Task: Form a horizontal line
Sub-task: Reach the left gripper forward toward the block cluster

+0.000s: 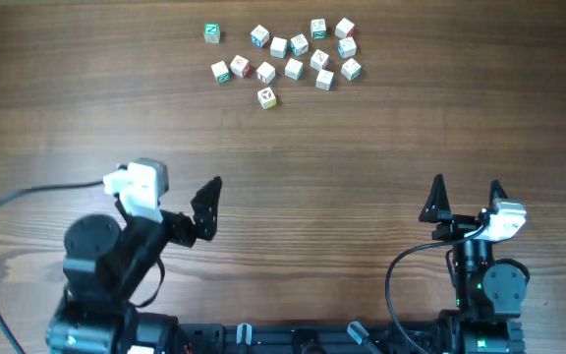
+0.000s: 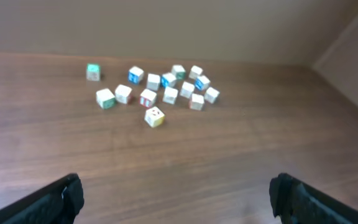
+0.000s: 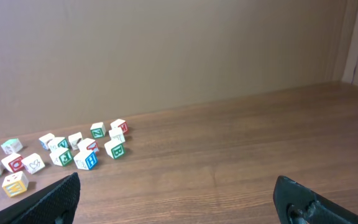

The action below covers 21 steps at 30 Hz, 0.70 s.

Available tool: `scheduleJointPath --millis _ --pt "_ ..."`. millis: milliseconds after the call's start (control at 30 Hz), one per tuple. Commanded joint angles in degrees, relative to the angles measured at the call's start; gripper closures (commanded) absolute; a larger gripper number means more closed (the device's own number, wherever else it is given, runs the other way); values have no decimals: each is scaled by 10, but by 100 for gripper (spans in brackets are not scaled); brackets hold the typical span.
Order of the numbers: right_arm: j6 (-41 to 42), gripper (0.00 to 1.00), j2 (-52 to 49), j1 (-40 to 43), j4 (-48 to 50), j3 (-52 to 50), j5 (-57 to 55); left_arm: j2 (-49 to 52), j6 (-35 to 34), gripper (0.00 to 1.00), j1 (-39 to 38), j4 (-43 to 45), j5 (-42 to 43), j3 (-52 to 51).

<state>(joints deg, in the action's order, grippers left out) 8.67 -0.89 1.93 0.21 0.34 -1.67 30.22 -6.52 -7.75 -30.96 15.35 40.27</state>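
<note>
Both sets of jaws fully spread: left gripper [image 1: 207, 200] and right gripper [image 1: 467, 189] grasp nothing and touch nothing. Cubes [image 1: 294, 68] lie loosely clustered at the table's [image 1: 381, 138] 12 o'clock, unaligned and well apart from both.

1. Small white cubes [image 1: 294, 69] with coloured letter marks lie loose in a cluster near the worktop's far edge, turned at differing angles.
2. A green-marked cube [image 1: 211, 32] sits apart at the cluster's left.
3. A yellowish cube [image 1: 266, 96] with red marks lies alone on the near side.
4. At the cluster's left, a rough row [image 1: 241, 66] of three cubes runs left to right, close together but uneven.
</note>
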Motion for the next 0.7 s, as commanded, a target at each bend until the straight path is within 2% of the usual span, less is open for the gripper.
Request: scheduleJointPath --millis 0,200,267,333,667 --pt "-10 0 5 2 2 0 7 69 -4 0 4 -61 33 89" --pt "-10 0 5 2 2 0 7 155 -3 0 4 -173 50 174" --pt "-10 0 5 2 2 0 7 172 -3 0 4 -183 119 178" --pt "-10 0 5 2 2 0 7 184 -3 0 4 -198 151 178" --pt "-10 1 5 2 2 0 7 234 -4 0 4 -205 152 179"
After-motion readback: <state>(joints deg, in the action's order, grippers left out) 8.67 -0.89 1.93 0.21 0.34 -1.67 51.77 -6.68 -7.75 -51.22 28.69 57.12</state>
